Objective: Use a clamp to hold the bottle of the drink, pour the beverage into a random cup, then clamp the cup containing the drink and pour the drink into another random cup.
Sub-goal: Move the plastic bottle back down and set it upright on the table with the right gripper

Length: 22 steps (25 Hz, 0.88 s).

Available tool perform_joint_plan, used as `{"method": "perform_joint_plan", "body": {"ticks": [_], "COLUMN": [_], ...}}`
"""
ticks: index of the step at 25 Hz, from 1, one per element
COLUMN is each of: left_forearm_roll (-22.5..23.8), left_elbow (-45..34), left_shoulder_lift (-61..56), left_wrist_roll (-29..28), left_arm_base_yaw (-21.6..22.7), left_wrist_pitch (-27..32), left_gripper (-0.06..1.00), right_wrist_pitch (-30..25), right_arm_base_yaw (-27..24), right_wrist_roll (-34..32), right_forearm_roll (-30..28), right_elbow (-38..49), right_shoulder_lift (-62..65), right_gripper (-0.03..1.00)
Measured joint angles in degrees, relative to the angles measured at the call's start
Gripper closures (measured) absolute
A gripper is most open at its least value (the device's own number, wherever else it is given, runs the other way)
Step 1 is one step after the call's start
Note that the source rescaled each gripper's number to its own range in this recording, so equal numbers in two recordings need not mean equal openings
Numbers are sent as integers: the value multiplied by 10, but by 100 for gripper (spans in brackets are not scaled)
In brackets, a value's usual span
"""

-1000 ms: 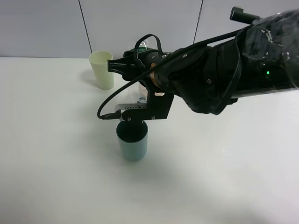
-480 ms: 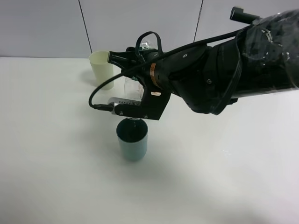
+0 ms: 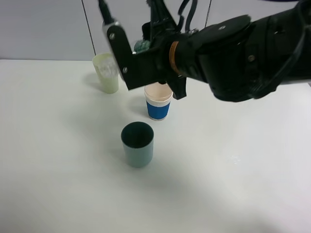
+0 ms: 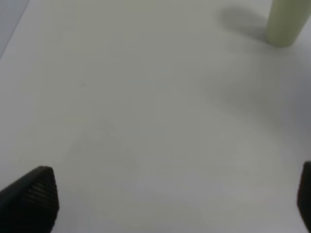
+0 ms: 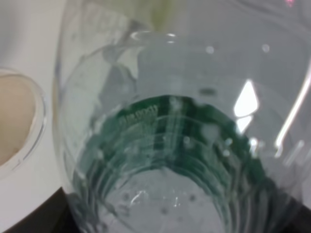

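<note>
My right gripper (image 3: 147, 52) is shut on a clear plastic bottle (image 3: 141, 46) with a green part, held high above the table in front of the cream cup. In the right wrist view the bottle (image 5: 165, 145) fills the frame. A teal cup (image 3: 137, 144) stands at the front. A blue and white paper cup (image 3: 158, 101) stands behind it, under the arm; its rim (image 5: 19, 121) shows in the right wrist view. A cream cup (image 3: 107, 73) stands at the back left and also shows in the left wrist view (image 4: 286, 22). My left gripper (image 4: 167, 204) is open and empty above bare table.
The white table (image 3: 233, 184) spreads to the front and both sides of the cups. A grey wall (image 3: 43, 29) runs behind the table. The bulky black right arm (image 3: 243, 58) hangs over the back right.
The right arm has lifted and swung the bottle up and away from above the teal cup. The blue and white cup has come into view.
</note>
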State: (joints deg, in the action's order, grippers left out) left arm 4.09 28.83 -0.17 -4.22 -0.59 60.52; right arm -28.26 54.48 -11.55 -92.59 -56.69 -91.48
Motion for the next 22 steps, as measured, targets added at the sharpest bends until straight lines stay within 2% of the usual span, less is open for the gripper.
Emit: {"method": "perform_joint_plan", "body": {"ticks": [6, 9, 12, 17, 22], "left_forearm_roll": [0, 0, 0, 0, 0], "left_elbow": [0, 0, 0, 0, 0], "left_shoulder_lift": [0, 0, 0, 0, 0], "left_wrist_roll": [0, 0, 0, 0, 0], "left_arm_base_yaw": [0, 0, 0, 0, 0], "left_wrist_pitch": [0, 0, 0, 0, 0], "left_gripper": [-6, -6, -6, -6, -6], "right_wrist_pitch": [5, 42, 68, 93, 109], "right_arm_base_yaw": [-52, -88, -129, -203, -266], "right_wrist_roll": [-155, -248, -311, -331, -286], "right_forearm_roll": [82, 145, 223, 352, 461], "right_elbow": [0, 0, 0, 0, 0], "right_shoulder_lift": [65, 97, 117, 133, 134], "right_gripper": [95, 95, 95, 95, 95]}}
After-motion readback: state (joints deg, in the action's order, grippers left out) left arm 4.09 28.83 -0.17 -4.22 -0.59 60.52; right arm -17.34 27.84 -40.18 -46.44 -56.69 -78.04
